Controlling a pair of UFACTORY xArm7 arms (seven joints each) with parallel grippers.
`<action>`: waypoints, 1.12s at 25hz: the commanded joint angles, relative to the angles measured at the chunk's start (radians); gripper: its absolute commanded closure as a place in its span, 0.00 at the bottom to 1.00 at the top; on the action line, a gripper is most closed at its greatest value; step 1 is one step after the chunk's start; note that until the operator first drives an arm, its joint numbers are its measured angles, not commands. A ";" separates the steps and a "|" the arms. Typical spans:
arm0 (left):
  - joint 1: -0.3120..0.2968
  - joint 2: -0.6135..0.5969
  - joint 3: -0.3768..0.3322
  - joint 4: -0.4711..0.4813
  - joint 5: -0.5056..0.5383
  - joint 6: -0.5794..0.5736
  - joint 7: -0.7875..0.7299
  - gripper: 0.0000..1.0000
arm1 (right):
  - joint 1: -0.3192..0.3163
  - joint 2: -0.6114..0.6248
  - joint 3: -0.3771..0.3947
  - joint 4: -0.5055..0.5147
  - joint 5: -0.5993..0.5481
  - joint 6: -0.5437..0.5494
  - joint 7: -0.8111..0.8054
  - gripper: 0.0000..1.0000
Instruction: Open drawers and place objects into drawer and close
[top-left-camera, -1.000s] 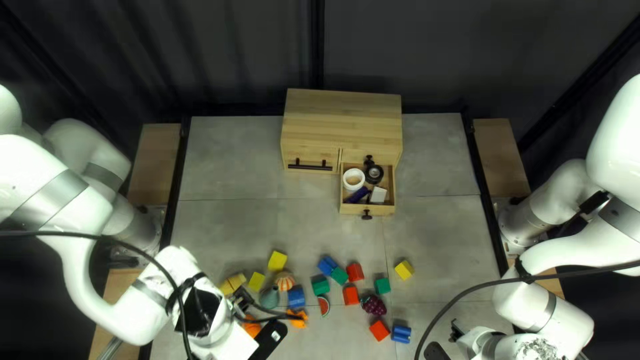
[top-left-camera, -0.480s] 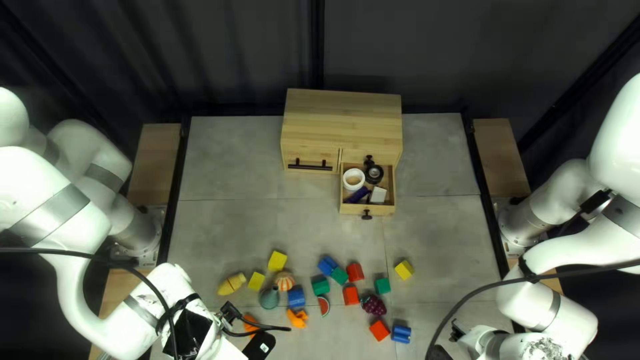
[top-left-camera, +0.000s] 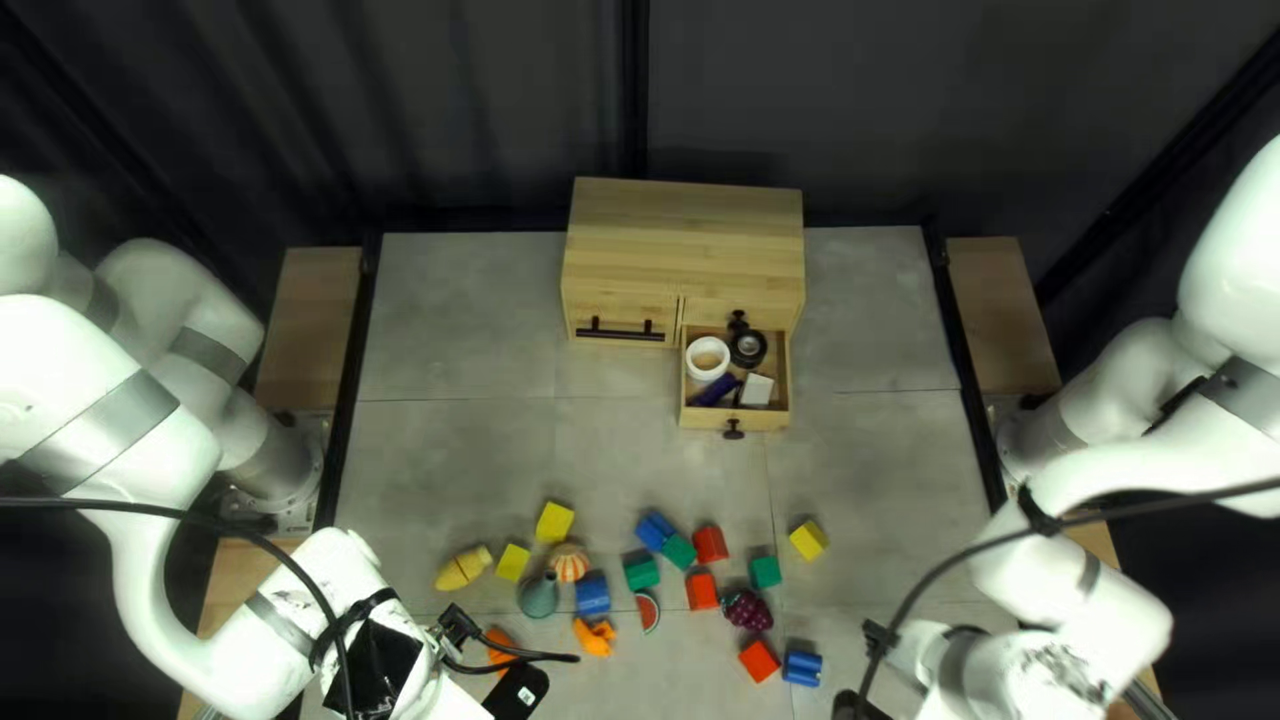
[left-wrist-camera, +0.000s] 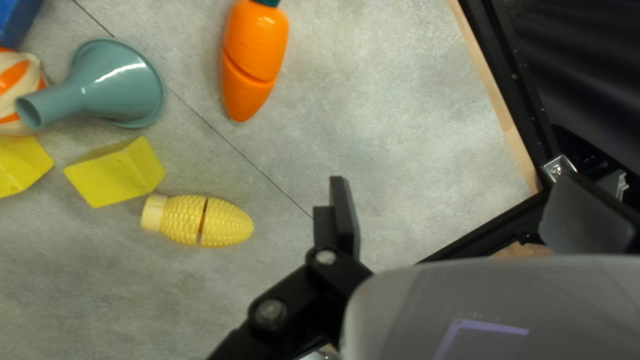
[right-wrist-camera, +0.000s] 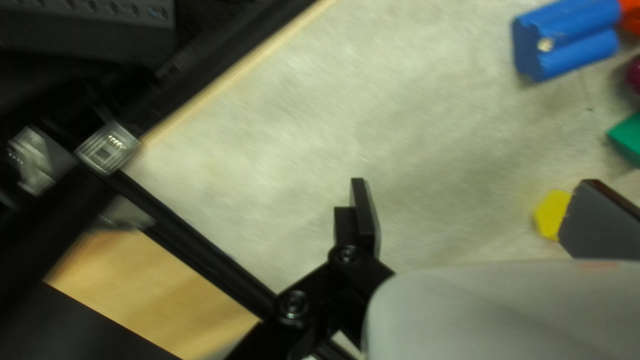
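Observation:
A wooden cabinet point(top-left-camera: 687, 220) stands at the table's back with its small right drawer point(top-left-camera: 707, 419) pulled out, holding a white ring, black tape, a purple item and a white block point(top-left-camera: 756, 390). The wider left drawer point(top-left-camera: 620, 315) is closed. My left gripper point(top-left-camera: 460, 627) is low at the left of the top left view; in its wrist view the left gripper point(left-wrist-camera: 467, 207) stands open and empty beside the toy corn point(left-wrist-camera: 213, 222). My right gripper point(top-left-camera: 867, 664) is low at the right; in its wrist view the right gripper point(right-wrist-camera: 480, 213) is open, nothing between its fingers.
Several coloured blocks, toy grapes point(top-left-camera: 748, 611), a watermelon slice point(top-left-camera: 648, 612), a funnel point(left-wrist-camera: 117, 83) and a carrot point(left-wrist-camera: 255, 53) lie across the front. Black frame rails edge the table, and cables hang from both arms.
My left arm has drawn back toward the front left, uncovering the corn, then held still. My right gripper has shifted slightly left in the top left view.

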 commanded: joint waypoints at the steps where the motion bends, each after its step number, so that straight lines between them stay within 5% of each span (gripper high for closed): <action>1: 0.000 0.000 0.000 0.000 0.000 0.000 0.000 0.00 | -0.035 -0.035 -0.035 -0.023 -0.048 -0.003 -0.039 0.00; 11: 0.000 0.000 0.000 0.000 0.000 0.000 0.000 0.00 | -0.035 -0.035 -0.035 -0.023 -0.048 -0.003 -0.039 0.00; 28: 0.000 0.000 0.000 0.000 0.000 0.000 0.000 0.00 | -0.138 -0.053 -0.140 -0.128 -0.366 -0.163 -0.358 0.00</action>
